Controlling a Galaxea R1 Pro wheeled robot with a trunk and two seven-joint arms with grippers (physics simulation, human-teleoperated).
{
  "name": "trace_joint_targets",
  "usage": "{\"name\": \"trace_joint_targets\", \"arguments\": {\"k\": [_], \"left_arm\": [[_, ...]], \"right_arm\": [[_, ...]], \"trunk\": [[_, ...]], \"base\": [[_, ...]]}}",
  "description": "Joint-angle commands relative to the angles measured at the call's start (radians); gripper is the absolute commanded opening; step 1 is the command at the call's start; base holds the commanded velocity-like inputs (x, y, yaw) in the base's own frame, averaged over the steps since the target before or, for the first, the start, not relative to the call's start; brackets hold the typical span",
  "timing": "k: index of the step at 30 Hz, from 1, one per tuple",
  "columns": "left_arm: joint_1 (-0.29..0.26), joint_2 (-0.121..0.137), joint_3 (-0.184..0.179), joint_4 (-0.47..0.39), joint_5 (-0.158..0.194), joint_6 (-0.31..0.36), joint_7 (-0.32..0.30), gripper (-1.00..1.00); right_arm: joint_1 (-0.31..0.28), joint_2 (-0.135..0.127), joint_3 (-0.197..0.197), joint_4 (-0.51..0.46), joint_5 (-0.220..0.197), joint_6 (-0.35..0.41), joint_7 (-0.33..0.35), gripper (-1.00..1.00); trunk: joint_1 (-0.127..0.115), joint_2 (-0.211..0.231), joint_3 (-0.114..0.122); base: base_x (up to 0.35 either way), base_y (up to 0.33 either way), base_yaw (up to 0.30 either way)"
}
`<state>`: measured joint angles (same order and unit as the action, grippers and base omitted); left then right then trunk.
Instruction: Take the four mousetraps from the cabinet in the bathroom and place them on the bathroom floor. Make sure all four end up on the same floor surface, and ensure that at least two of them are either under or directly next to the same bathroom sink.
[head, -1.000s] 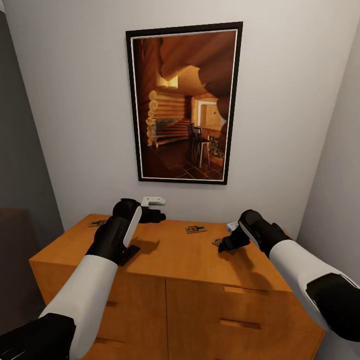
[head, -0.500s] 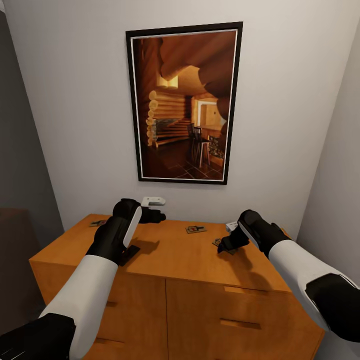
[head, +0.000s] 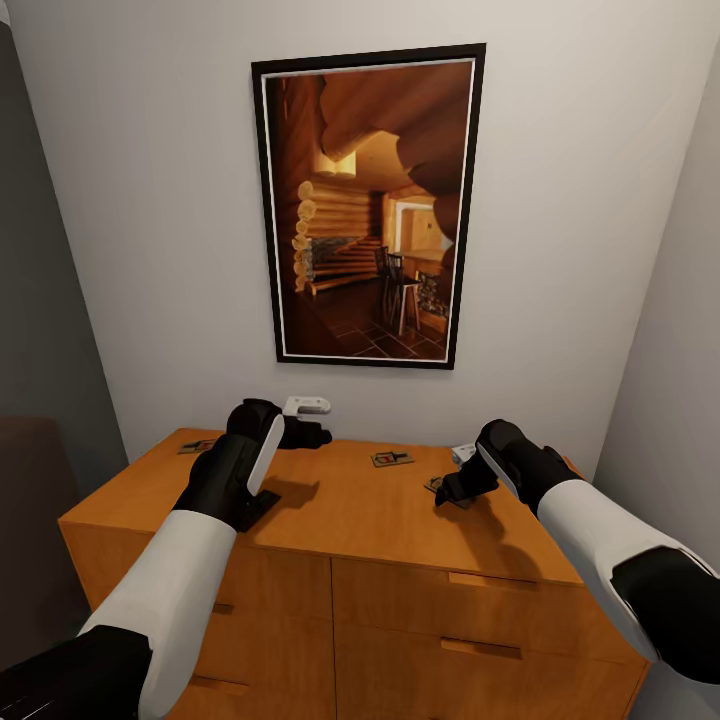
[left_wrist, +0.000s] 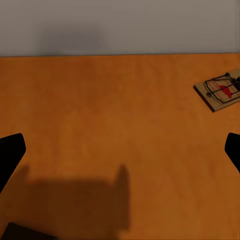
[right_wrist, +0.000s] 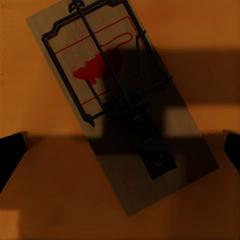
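Observation:
The orange-brown cabinet (head: 330, 515) stands against the wall, and mousetraps lie on its flat top. One mousetrap (head: 392, 458) lies mid-top and another (head: 196, 446) lies near the back left corner. A third (head: 436, 486) pokes out under my right gripper (head: 450, 490). In the right wrist view this mousetrap (right_wrist: 120, 105) lies flat right below the open right gripper (right_wrist: 120, 147), with the dark fingertips (right_wrist: 10, 152) wide apart on either side. My left gripper (head: 305, 433) hovers open over bare wood near the back edge. Its wrist view has a mousetrap (left_wrist: 220, 90) off to one side.
A large framed picture (head: 368, 205) hangs on the white wall behind the cabinet. A small white object (head: 462, 452) sits by the wall, partly hidden by my right arm. Several drawer fronts with slot pulls (head: 480, 648) face me. A wall stands close on the right.
The left wrist has shifted a touch by the back edge. The right gripper stays over the same mousetrap, and the traps have not moved.

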<state>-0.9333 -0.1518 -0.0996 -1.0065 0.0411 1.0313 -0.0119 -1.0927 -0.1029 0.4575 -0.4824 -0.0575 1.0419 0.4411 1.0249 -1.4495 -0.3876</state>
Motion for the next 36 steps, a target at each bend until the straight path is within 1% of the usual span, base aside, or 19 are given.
{"name": "trace_joint_targets", "arguments": {"k": [1,8,9,28,36], "left_arm": [[-0.001,0.0,0.0,0.0,0.003,0.004,0.001,1.0],[-0.001,0.0,0.0,0.001,0.003,0.004,0.001,1.0],[-0.001,0.0,0.0,0.001,0.003,0.004,0.001,1.0],[-0.001,-0.001,0.0,0.002,0.003,0.004,0.001,1.0],[-0.001,-0.002,0.0,0.001,0.003,0.004,0.001,1.0]], "right_arm": [[0.013,-0.001,0.009,0.001,-0.013,0.005,0.001,1.0],[0.013,-0.002,0.008,0.007,-0.014,0.005,0.001,1.0],[0.013,-0.002,0.008,0.008,-0.014,0.005,0.002,-1.0],[0.013,-0.01,0.007,0.01,-0.015,0.005,0.01,-1.0],[0.011,-0.017,-0.003,-0.005,-0.019,0.005,0.006,-1.0]], "trunk": [[0.0,-0.001,-0.002],[0.0,-0.001,-0.002],[0.0,-0.001,-0.002],[0.0,-0.001,-0.002],[0.0,-0.001,-0.002]], "base": [[0.0,0.0,0.0],[0.0,0.0,0.0],[0.0,0.0,0.0],[0.0,0.0,0.0],[0.0,0.0,0.0]]}}
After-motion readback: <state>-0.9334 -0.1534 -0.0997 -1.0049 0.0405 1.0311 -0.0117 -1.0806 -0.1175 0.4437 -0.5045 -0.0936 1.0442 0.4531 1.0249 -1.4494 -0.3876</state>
